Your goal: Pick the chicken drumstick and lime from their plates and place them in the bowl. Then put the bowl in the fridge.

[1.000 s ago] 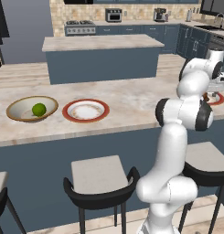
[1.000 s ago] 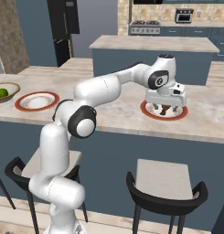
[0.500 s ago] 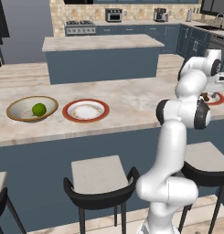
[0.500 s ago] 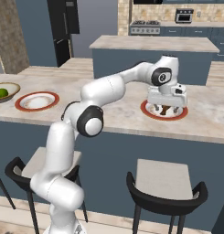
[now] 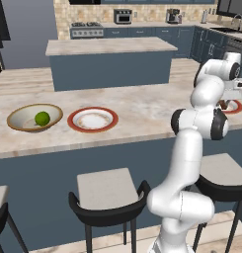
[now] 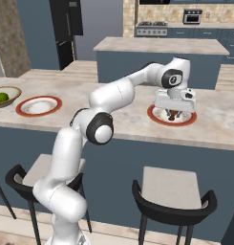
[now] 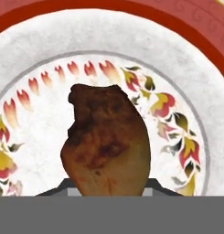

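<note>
Marble-look beige counter [image 5: 137, 106] carries a tan shallow bowl [image 5: 23, 123] holding the green round lime [image 5: 42, 118]. At its 3 o'clock, a red-rimmed white plate [image 6: 186, 120] bears the brown roasted drumstick [image 7: 106, 146], under the dark two-finger gripper [image 6: 174, 114]; grasp unclear.

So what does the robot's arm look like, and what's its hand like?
The arm is shiny white, made of fat rounded tubes joined by dark grey-black rings, like big elbows. Round dark caps sit on the sides of the joints. The gripper hangs under a boxy white hand block with small dark spots on it. No loose cables show.
</note>
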Robot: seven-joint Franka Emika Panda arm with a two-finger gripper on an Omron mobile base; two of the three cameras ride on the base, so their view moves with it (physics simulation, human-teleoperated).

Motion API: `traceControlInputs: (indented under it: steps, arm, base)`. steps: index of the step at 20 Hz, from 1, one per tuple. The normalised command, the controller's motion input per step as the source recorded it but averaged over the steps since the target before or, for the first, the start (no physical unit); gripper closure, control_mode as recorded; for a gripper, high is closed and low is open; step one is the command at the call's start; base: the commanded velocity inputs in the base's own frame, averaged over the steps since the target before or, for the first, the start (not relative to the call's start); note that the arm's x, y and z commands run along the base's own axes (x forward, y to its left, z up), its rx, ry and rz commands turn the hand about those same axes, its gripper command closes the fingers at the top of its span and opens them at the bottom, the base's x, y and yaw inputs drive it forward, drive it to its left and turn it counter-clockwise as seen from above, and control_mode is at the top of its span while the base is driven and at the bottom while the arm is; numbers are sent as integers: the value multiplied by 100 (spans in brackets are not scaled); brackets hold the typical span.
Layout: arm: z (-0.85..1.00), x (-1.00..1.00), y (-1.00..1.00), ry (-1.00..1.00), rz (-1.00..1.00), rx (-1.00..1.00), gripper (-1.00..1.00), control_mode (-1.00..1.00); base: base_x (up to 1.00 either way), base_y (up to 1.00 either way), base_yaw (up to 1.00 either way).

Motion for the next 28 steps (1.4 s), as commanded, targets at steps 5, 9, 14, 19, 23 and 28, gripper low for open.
traceControlInputs:
  steps: [5, 9, 14, 19, 23, 28]
  arm:
    - [18, -17, 13, -1, 12, 4, 100, -100]
    - [32, -19, 39, -6, 16, 0, 100, -100]
    - [10, -27, 56, 0, 16, 0, 100, -100]
    - [-2, -38, 64, -2, 15, -1, 100, -100]
    - [-11, -49, 72, -14, 16, -2, 100, -100]
    - [-1, -49, 63, -7, 17, -1, 100, -100]
  base:
    - [0, 0, 0]
    - [0, 0, 0]
    - [0, 0, 0]
    - [0, 0, 0]
    - [0, 0, 0]
    - [0, 0, 0]
